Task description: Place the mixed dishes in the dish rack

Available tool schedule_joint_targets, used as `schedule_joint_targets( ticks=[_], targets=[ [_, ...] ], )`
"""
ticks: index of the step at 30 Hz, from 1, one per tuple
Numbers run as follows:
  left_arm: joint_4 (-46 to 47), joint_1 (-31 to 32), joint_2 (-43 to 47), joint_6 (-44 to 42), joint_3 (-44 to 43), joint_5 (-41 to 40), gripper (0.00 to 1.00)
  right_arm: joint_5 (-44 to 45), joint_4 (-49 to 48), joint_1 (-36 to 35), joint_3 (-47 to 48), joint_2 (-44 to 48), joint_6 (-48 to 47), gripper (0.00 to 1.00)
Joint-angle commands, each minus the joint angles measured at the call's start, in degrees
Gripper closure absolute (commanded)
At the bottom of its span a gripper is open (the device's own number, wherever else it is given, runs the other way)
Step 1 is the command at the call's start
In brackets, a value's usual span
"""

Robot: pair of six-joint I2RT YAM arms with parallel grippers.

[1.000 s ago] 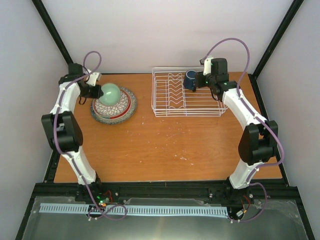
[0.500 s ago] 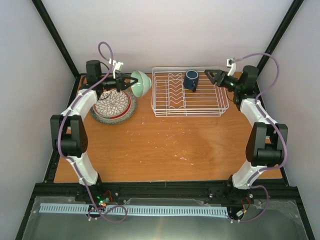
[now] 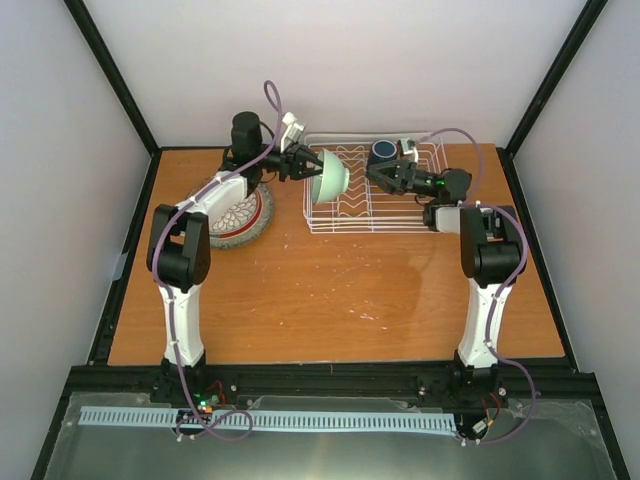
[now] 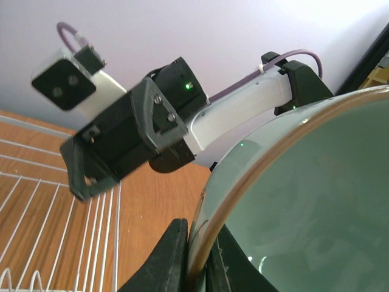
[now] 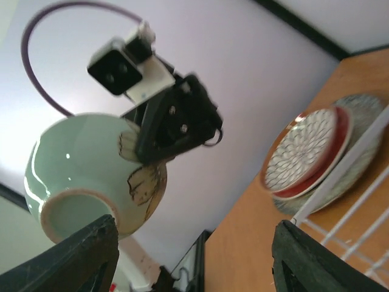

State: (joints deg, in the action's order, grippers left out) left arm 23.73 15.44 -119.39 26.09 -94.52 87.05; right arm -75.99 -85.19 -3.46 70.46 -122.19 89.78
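Note:
My left gripper (image 3: 305,165) is shut on the rim of the small pale green cup (image 3: 330,177), a bowl-shaped one with a foot ring. It holds the cup on its side above the left end of the white wire dish rack (image 3: 440,216). In the left wrist view the fingers (image 4: 170,255) pinch the cup's rim (image 4: 304,201). The dark blue mug (image 3: 383,151) stands in the rack's back part. My right gripper (image 3: 372,172) is open and empty over the rack, pointing left at the cup (image 5: 91,170). The pale teal plate is not visible.
The red-rimmed petal-patterned plate (image 3: 245,210) lies on the large speckled grey-beige plate (image 3: 250,237) on the table left of the rack, partly under my left arm. Both show in the right wrist view, petal plate (image 5: 310,146) and speckled plate (image 5: 358,106). Black frame posts stand at the table's back corners.
My left gripper has lifted the green cup off the plate stack and carried it right, to the rack's left end. My right gripper left the mug, swung right, then came back over the rack.

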Motion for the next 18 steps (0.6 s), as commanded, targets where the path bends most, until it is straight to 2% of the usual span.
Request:
schedule_joint_targets(
  ticks=[1,18],
  targets=[
    [5.73,-0.31,-0.17,3.54,-4.83,14.93,0.99,-3.36,-10.96,-3.12,1.22,2.23,5.13,0.31],
    [4.06,-0.24,-4.87,3.36,-7.53,15.48,0.99,-4.59,-10.90,-9.06,3.81,6.00,11.10,0.25]
  ],
)
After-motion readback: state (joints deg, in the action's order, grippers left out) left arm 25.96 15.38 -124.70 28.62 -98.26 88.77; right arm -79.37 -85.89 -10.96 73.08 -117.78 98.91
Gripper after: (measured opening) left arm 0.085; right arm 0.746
